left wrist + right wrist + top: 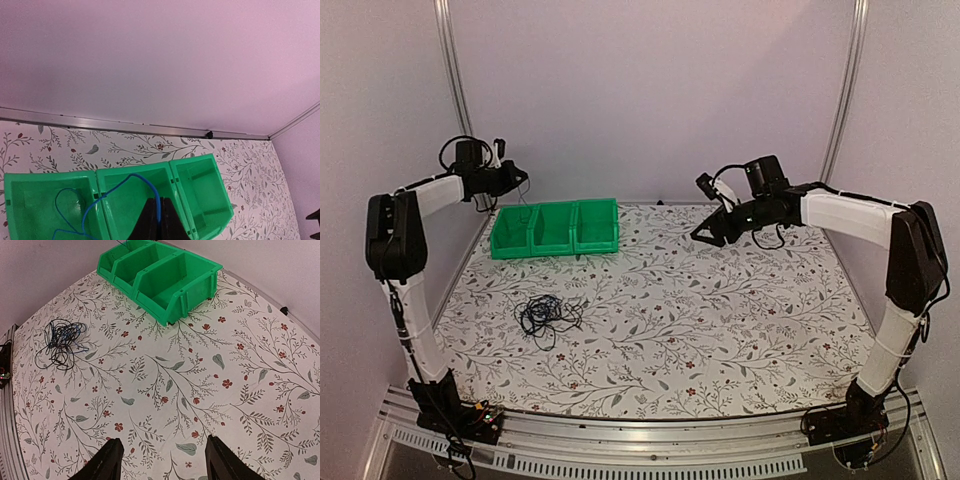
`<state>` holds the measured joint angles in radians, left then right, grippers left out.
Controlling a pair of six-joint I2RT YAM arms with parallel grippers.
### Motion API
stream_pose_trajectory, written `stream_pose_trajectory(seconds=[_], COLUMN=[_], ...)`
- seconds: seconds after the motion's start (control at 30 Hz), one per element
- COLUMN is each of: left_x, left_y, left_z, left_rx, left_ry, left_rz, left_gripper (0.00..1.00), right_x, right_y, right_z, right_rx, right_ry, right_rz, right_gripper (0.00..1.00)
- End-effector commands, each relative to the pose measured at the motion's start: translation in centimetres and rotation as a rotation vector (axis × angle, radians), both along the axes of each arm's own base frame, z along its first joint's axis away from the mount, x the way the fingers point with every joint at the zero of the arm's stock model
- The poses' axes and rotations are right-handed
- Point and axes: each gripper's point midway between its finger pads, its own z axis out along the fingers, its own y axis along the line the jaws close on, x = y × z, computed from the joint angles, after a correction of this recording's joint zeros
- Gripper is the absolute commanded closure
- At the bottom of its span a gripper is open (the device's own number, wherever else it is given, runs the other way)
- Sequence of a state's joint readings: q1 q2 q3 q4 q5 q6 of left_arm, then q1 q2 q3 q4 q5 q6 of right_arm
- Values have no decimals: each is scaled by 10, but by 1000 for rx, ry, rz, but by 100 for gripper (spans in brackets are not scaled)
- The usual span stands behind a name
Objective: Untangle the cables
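The left arm is reaching high over the green bin point(555, 206), its left pincer point(160, 217) pinching a blue cable point(146, 182) that is dangling into it. The right pincer point(162, 455) is hovering spread above the tabletop point(720, 330). The cables point(548, 315) are lying bundled in front of the bin.

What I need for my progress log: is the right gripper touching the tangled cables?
Apart. The right wrist view shows the right gripper open over bare patterned tabletop, the cables lying far off.

No legible text or labels anywhere.
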<state>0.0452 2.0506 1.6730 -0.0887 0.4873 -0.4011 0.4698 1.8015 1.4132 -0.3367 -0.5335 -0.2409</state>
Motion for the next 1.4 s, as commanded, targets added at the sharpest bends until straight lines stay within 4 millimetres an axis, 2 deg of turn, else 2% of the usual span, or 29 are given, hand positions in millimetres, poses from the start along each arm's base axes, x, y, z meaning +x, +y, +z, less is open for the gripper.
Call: stream_pose_trajectory(seconds=[0.0, 0.33, 0.53, 0.93, 1.13, 1.37], left_x=[8, 5, -1, -12, -18, -14], left_y=[-19, 12, 32, 66, 63, 52], left_z=[30, -22, -41, -111, -137, -156], left_rx=[3, 13, 50, 198, 222, 246], left_ry=[-92, 20, 47, 245, 299, 330], left_rz=[-39, 48, 85, 222, 206, 176], left_gripper=[100, 100, 100, 100, 100, 100], right_x=[-7, -13, -17, -19, -22, -24], right_y=[0, 1, 2, 9, 11, 13], right_z=[10, 4, 2, -2, -4, -7], right_rx=[-4, -28, -39, -51, -56, -60], right_ry=[-34, -46, -51, -58, -63, -56], right_rz=[12, 24, 34, 55, 64, 73], right_gripper=[40, 39, 39, 39, 39, 38])
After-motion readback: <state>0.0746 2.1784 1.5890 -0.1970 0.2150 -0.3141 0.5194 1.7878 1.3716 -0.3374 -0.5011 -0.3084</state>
